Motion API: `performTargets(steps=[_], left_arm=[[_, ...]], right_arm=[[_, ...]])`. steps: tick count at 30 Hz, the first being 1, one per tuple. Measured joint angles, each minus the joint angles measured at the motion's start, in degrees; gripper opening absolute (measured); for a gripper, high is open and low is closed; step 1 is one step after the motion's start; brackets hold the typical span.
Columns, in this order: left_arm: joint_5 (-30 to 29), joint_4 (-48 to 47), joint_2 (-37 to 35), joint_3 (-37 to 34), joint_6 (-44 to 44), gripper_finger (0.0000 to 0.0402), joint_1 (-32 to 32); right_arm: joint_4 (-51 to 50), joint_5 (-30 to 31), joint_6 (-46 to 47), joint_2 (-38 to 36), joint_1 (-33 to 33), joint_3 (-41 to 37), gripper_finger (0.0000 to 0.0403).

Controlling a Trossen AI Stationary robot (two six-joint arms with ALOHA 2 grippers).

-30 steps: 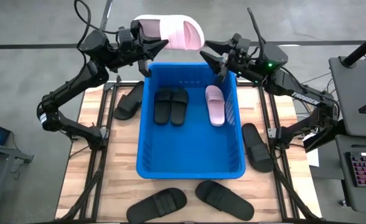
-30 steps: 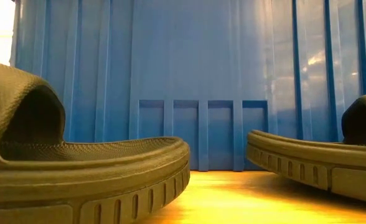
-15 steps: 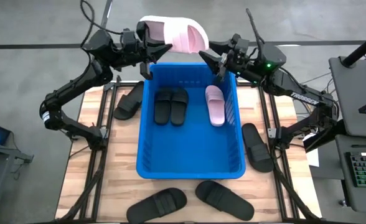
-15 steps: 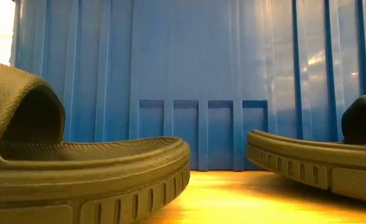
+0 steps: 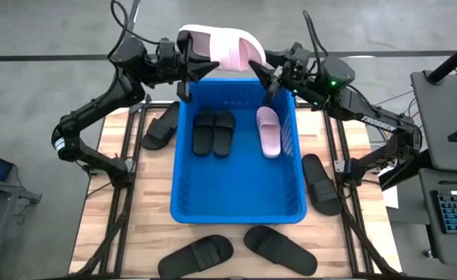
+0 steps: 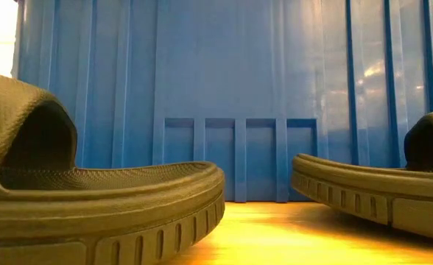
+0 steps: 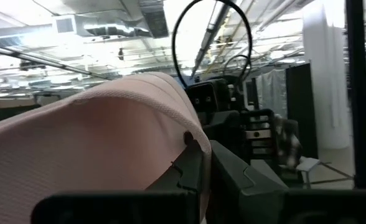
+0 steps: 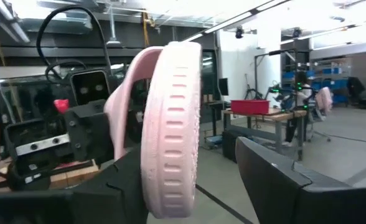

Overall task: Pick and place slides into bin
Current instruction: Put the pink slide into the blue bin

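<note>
We hold a pale pink slide [image 5: 217,45] in the air just beyond the far rim of the blue bin [image 5: 237,204]. Our left hand [image 5: 201,68] is clamped on one end of it. Our right hand [image 5: 261,71] sits at the other end with its fingers [image 8: 276,180] spread on either side of the ribbed sole edge, which stands upright between them; we cannot tell whether they touch it.

Inside the bin a pair of black slides [image 5: 214,131] lies side by side beside a second pink slide [image 5: 268,130]. On the wooden counter [image 5: 96,225], one black slide [image 5: 162,126] lies left of the bin, one [image 5: 321,183] right of it, and two [image 5: 237,251] near the front edge.

White lettering runs along our right arm [image 5: 376,123], too small to read.
</note>
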Motion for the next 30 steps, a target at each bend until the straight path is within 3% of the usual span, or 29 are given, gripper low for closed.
performTargets(steps=[4, 9, 13, 18, 25, 30], left_arm=[[1.6, -0.1, -0.1, 0.0, 0.0, 0.0, 0.0], [2.2, -0.6, -0.1, 0.0, 0.0, 0.0003, 0.0], [5.3, -0.9, -0.4, 0.0, 1.9, 0.0037, 0.2], [9.1, -1.2, -1.4, 0.0, 3.1, 0.0112, 0.9], [8.8, -3.4, -5.7, 0.1, 3.3, 0.0196, 4.5], [8.6, -4.9, -8.8, 0.1, 5.1, 0.0207, 6.5]], right_arm=[[0.4, 0.2, -0.9, 0.1, 0.1, 0.0, 0.0146], [0.5, 0.6, -0.9, 0.1, 0.1, 0.0, 0.0036], [0.6, 2.6, 1.6, 0.0, 0.1, 0.0, 0.0034], [-0.4, 4.5, 2.7, -0.7, 0.0, 0.0, 0.0034], [-13.7, 13.7, 6.5, -2.0, -0.5, 2.4, 0.0034], [-27.2, 5.6, 15.8, -1.8, -3.8, 6.8, 0.0034]])
